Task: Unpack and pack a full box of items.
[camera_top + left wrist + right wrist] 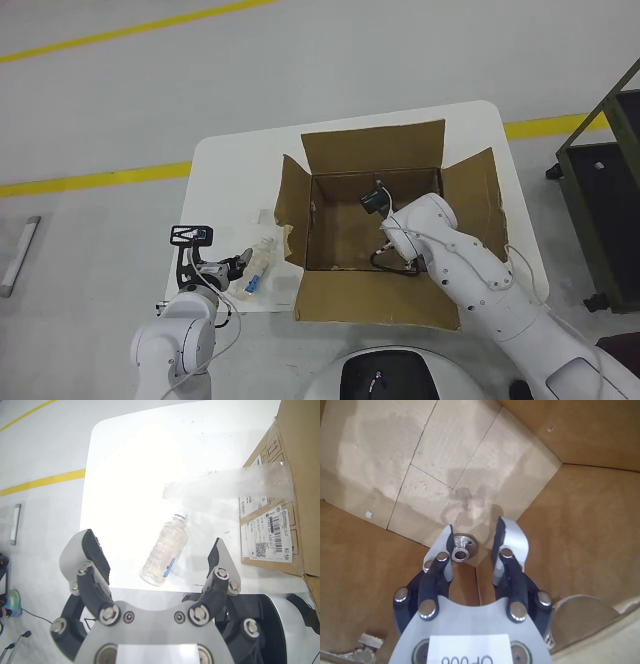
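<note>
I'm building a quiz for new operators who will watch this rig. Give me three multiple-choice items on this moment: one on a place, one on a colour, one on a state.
1. Where does the clear bottle lie?
A. On the table, beside the cardboard box
B. On the floor of the box
C. Between shut fingers, lifted off the table

2. What colour are the floor lines?
A. Red
B. Yellow
C. Blue

3. What state is the left gripper in?
A. Shut on the bottle
B. Shut on nothing
C. Open

Key:
1 A: the top view shows the bottle on its side on the white tabletop, outside the box.
2 B: the stripes beyond the table are yellow.
3 C: in the left wrist view its fingers stand wide apart and the bottle lies free on the table.
</note>
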Controlling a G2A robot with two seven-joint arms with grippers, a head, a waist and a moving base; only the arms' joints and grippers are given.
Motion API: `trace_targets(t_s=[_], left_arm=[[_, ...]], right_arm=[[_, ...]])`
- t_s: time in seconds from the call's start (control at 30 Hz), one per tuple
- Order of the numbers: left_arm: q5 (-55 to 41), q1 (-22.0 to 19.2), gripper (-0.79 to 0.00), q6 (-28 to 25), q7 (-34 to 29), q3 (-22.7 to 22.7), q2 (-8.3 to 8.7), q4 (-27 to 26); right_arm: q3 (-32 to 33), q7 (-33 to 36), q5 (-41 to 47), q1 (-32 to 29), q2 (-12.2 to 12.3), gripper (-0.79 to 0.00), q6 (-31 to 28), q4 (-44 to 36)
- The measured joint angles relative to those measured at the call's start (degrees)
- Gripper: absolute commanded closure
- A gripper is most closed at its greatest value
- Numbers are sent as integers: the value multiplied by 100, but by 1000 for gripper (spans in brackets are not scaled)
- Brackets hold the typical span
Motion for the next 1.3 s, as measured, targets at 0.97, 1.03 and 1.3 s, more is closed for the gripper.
trace_targets(t_s=[0.97,1.03,1.3], left_arm=[[0,0,-785,0,0,0,0,0],[0,0,-785,0,0,0,0,0],[0,0,-785,0,0,0,0,0]], right_arm=[[-533,0,360,330,19,-785,-314,103],[-561,0,304,322,44,-785,-216,-48],[-560,0,301,315,50,-785,-199,-84]])
